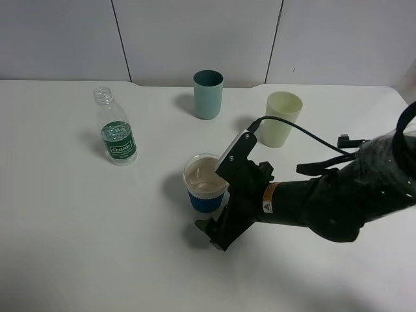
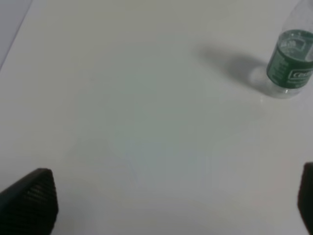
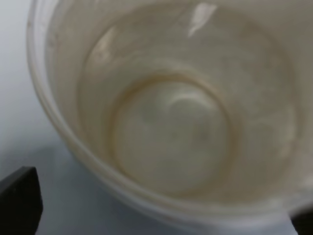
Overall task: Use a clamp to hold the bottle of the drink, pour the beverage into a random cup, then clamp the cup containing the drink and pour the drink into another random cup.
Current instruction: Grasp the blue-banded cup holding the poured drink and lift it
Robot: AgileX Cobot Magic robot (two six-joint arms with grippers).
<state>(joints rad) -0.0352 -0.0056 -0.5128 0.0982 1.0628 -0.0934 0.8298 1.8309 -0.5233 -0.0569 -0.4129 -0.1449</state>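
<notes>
The blue-sleeved cup [image 1: 203, 188] stands upright in the table's middle. Its cream inside [image 3: 171, 132] fills the right wrist view, and clear liquid seems to lie in its bottom. My right gripper [image 1: 221, 195] is open around this cup, one jaw on each side; whether they touch it I cannot tell. The bottle [image 1: 116, 133], uncapped with a green label, stands at the left and also shows in the left wrist view [image 2: 291, 63]. The pale yellow-green cup [image 1: 283, 119] stands behind the right arm. My left gripper [image 2: 168, 203] hangs open over bare table, away from the bottle.
A teal cup [image 1: 208, 94] stands at the back centre near the wall. The right arm's black cable [image 1: 305, 133] arcs just in front of the pale cup. The white table [image 1: 78, 227] runs on to the left and front.
</notes>
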